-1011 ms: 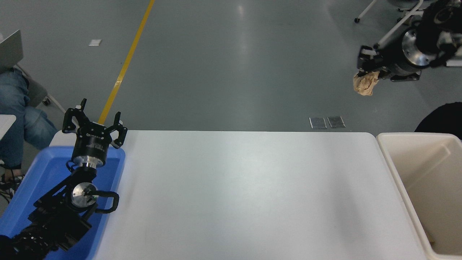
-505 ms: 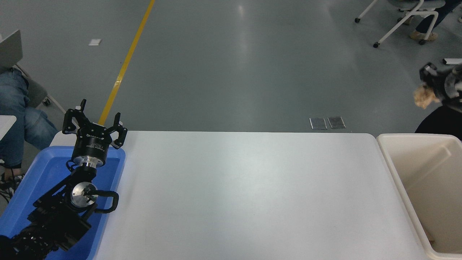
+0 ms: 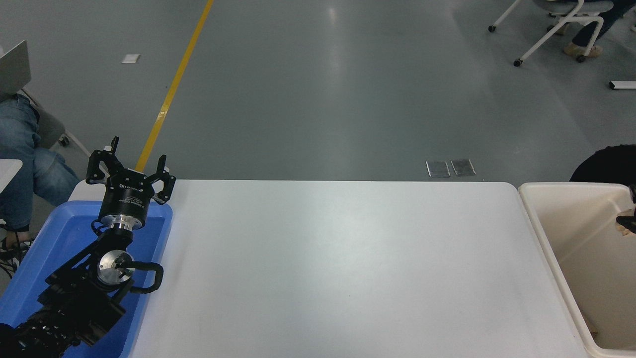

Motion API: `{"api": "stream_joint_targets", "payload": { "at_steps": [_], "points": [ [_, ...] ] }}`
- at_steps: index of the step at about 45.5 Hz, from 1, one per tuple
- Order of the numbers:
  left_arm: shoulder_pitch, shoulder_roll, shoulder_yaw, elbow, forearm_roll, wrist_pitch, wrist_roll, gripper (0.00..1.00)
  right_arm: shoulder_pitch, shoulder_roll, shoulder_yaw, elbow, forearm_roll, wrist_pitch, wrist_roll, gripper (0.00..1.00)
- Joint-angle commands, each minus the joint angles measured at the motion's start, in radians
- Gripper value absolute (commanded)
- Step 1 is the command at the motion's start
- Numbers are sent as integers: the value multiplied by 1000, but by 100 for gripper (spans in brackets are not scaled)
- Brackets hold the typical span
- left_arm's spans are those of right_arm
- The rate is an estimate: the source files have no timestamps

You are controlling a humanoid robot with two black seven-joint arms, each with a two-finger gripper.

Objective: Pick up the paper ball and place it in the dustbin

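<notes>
The cream-white dustbin (image 3: 544,226) stands at the table's right end, cut off by the picture's right edge. Only a small black tip of my right gripper (image 3: 629,219) shows at that edge, inside the bin's outline, over its opening. A small tan bit (image 3: 620,228) sits just under that tip; it looks like the paper ball, but too little shows for me to tell whether it is held. My left gripper (image 3: 130,171) is open and empty, parked over the blue tray at the lower left.
The blue plastic tray (image 3: 44,248) lies at the table's left end under the left arm. A seated person in jeans (image 3: 22,149) is at the left edge. A wheeled chair (image 3: 556,20) stands at the top right. A black object (image 3: 603,161) sits behind the bin.
My right gripper with the paper ball has swung from high up at the far right down and rightward to the bin's opening, nearly leaving the picture. The left arm has not moved.
</notes>
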Motion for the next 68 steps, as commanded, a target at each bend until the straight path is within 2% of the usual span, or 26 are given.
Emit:
{"api": "stream_joint_targets", "payload": {
  "at_steps": [1,2,3,6,7,11,12,30,44,56,63,68],
  "points": [
    [0,0,0,0,0,0,0,99,-103,32,41,-15,31,-22,4,0],
    [0,0,0,0,0,0,0,99,-103,33,41,-15,31,-22,2,0],
    [0,0,0,0,0,0,0,99,-103,33,41,-15,30,-24,2,7],
    [0,0,0,0,0,0,0,99,-102,33,36,-15,28,-25,2,49],
    [0,0,0,0,0,0,0,99,-102,33,33,-15,28,-28,2,60],
    [0,0,0,0,0,0,0,99,-99,35,33,-15,28,-42,2,98],
    [0,0,0,0,0,0,0,99,-99,33,33,-15,30,-44,2,100],
    [0,0,0,0,0,0,0,99,-48,35,30,-7,28,-32,2,100],
    [0,0,0,0,0,0,0,99,205,38,-69,73,11,7,1,100],
    [0,0,0,0,0,0,0,99,469,133,-338,140,10,217,-4,100],
    [0,0,0,0,0,0,0,99,602,185,-379,234,-3,335,-8,100],
    [0,0,0,0,0,0,0,99,688,214,-379,312,-65,416,-10,100]
  ]
}}
